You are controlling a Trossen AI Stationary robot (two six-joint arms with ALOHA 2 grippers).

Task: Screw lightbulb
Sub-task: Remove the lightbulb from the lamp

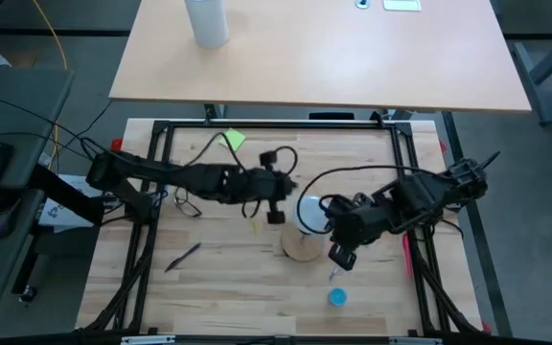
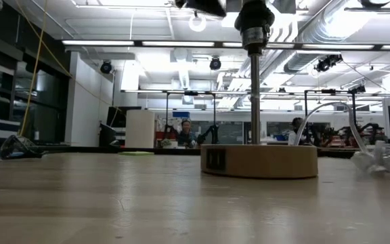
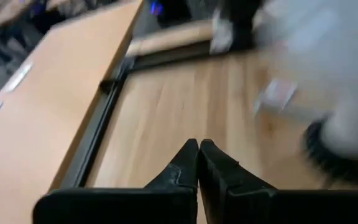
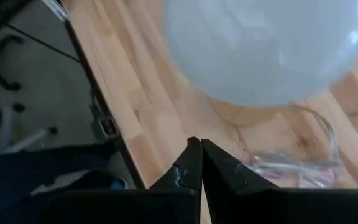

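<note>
Pale wooden table (image 1: 228,273) inside a black frame, a second lighter table (image 1: 353,57) beyond it, workshop benches and ceiling lights further back. Nearest the front edge: one small blue cap (image 1: 337,296) and one dark pen (image 1: 184,256). Mid-table: one round wooden disc base (image 1: 301,248), with one black socket post (image 2: 255,95) rising from it. One lightbulb (image 1: 311,213), white and frosted, sitting above the disc. Two dark arms, one on each side of the bulb. Left gripper (image 1: 275,217) just left of the bulb, fingers (image 3: 182,168) pressed together, holding nothing. Right gripper (image 1: 341,257) just right of the disc, fingers (image 4: 188,163) likewise closed, the globe close ahead. Farther off: one yellow-green note (image 1: 233,139), one tall white cylinder (image 1: 206,21).
</note>
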